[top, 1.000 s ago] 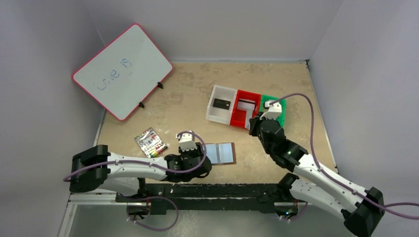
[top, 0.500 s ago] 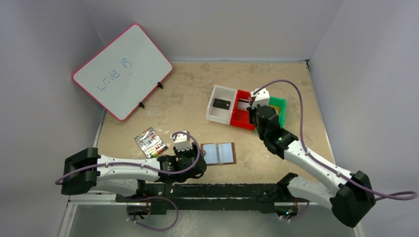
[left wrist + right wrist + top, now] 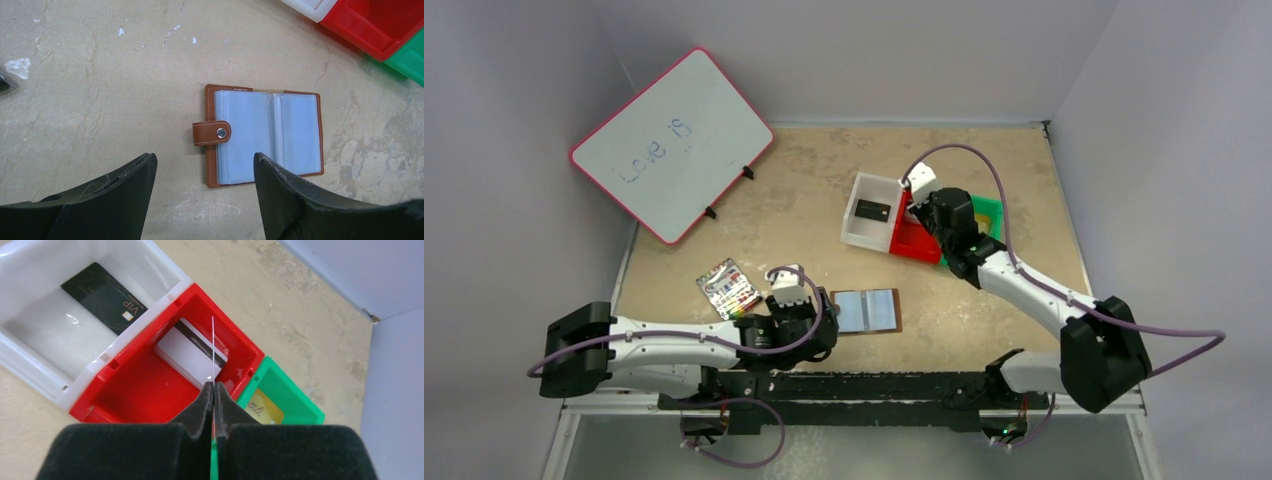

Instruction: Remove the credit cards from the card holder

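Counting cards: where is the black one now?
Top view: the black card lies flat in the white bin, leftmost of the three, next to the red bin.

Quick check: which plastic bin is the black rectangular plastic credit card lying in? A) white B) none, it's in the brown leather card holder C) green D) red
A: the right wrist view shows the black rectangular plastic credit card lying flat on the floor of the white plastic bin, and the top view agrees.
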Controlling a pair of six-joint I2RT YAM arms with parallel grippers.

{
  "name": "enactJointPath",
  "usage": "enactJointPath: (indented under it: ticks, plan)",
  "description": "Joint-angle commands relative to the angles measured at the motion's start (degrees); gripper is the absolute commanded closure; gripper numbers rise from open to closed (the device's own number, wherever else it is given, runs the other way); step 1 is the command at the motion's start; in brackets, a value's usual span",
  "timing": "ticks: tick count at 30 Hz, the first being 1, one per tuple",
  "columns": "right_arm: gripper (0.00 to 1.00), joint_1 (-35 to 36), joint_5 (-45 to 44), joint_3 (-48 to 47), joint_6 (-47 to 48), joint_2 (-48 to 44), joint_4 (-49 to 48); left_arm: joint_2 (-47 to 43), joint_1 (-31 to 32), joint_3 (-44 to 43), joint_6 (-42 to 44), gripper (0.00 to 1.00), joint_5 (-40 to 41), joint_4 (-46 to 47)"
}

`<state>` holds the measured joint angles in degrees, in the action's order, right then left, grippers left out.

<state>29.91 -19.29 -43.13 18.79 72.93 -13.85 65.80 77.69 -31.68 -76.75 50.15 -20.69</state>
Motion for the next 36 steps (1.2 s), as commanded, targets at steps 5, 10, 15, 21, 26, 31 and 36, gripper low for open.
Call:
enactJointPath:
  ticks: [5, 10, 15, 21, 26, 31, 36]
  plan:
    - [1.00, -1.08, 6.39, -5.68, 12.53, 6.07, 0.79, -4.51, -0.14, 0.41, 2.73, 0.24, 1.37, -3.27]
    - [1.00, -1.15, 3.80, -4.94, 16.67, 7.18, -0.97, -5.85, -0.24, 0.92, 2.29, 0.24, 2.14, -5.13]
    - [1.00, -1.54, 3.27, -5.40, 19.69, 10.84, 0.89, -7.00, -0.75, 1.65, 2.48, 0.24, 1.39, -4.72]
    - [1.00, -3.24, 4.48, -7.19, 23.65, 14.60, 1.35, -7.22, -4.33, 1.49, 5.61, 0.24, -1.73, -4.47]
    - [1.00, -3.88, 5.49, -6.37, 28.57, 15.41, -2.01, -6.83, -8.81, 1.56, 9.37, 0.24, -6.41, -2.68]
    - [1.00, -4.05, 6.74, -8.80, 29.80, 16.86, -0.07, -7.13, -9.44, 1.18, 10.59, 0.24, -6.58, -2.70]
    - [1.00, -4.05, 9.47, -10.27, 31.48, 18.38, 1.35, -7.67, -9.66, 1.09, 10.78, 0.24, -6.34, -3.58]
